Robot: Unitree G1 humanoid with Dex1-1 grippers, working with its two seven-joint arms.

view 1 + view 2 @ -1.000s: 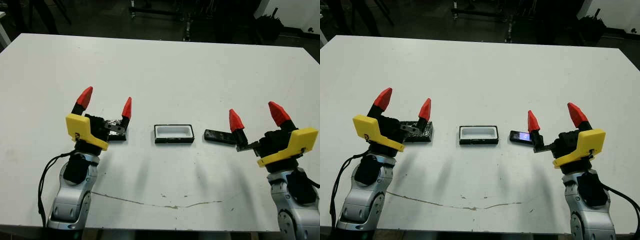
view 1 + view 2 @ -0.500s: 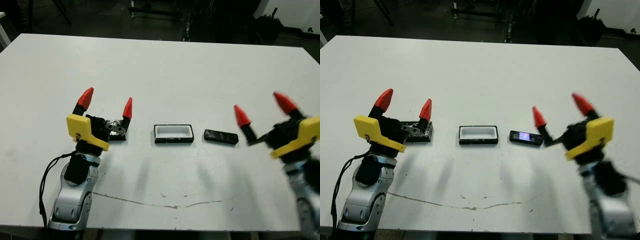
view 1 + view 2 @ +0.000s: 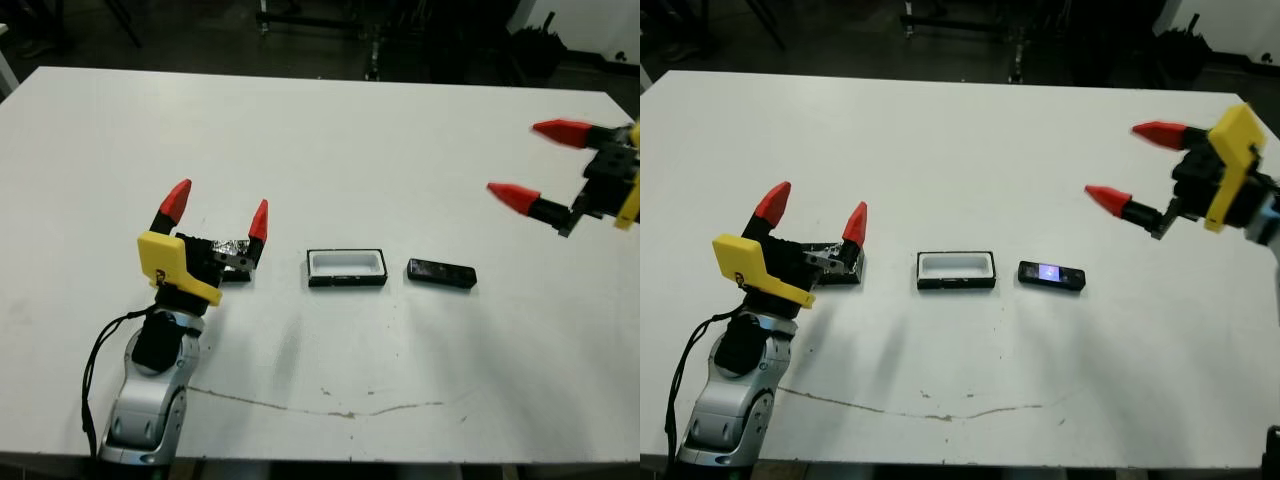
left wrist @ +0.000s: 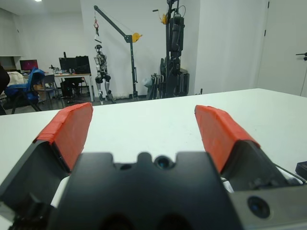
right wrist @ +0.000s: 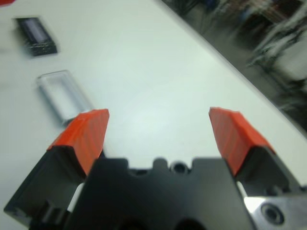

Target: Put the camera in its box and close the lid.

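The box point(image 3: 347, 267), a shallow black tray with a white lining, lies open at the table's middle. Just right of it lies the camera point(image 3: 441, 272), a matte black bar, flat on the table. The lid point(image 3: 232, 248), with its shiny mottled top, lies left of the box, partly hidden behind my left gripper point(image 3: 218, 203). That gripper hovers above the table by the lid, open and holding nothing. My right gripper point(image 3: 536, 163) hangs open and empty high above the table's right side, well away from the camera. The right wrist view shows the box point(image 5: 62, 96) at the left, beyond its left finger.
The white table point(image 3: 330, 130) has a thin dark crack line point(image 3: 330, 408) near its front edge. Dark floor and equipment stands lie beyond the far edge. A black cable point(image 3: 95, 350) loops beside my left arm.
My right gripper has lifted from beside the camera and swung up and to the right, still open. The left gripper, box, camera and lid have stayed put.
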